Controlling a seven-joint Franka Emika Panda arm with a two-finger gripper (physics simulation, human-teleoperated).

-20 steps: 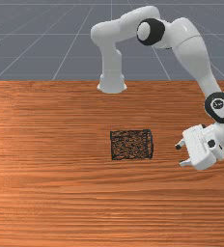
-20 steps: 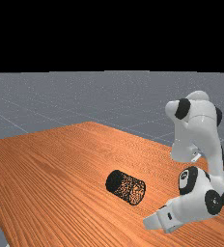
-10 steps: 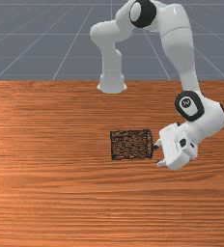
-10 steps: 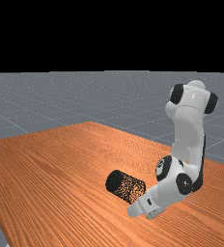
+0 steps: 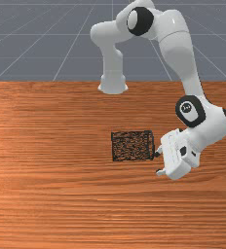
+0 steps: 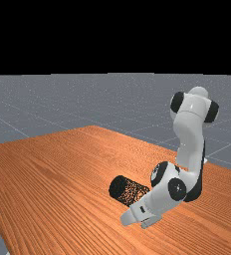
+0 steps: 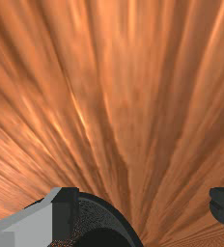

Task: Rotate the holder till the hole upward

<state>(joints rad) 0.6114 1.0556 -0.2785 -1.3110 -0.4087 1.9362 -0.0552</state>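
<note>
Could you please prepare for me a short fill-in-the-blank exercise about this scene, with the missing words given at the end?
1. The black mesh holder is not upright; it lies on its ____.
2. The table under it is made of orange-brown ____.
3. The gripper is near the holder's end toward the front view's ____.
4. Of the two states, open or shut, the gripper is ____.

Missing words: side; wood; right; open

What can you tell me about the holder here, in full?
The holder is a black, see-through mesh cylinder with darker rims, perhaps metal wire. It lies on its side on the table, its open mouth toward the front view's right, facing the hand. One finger stands by the mouth's rim; whether they touch, I cannot tell.
</note>
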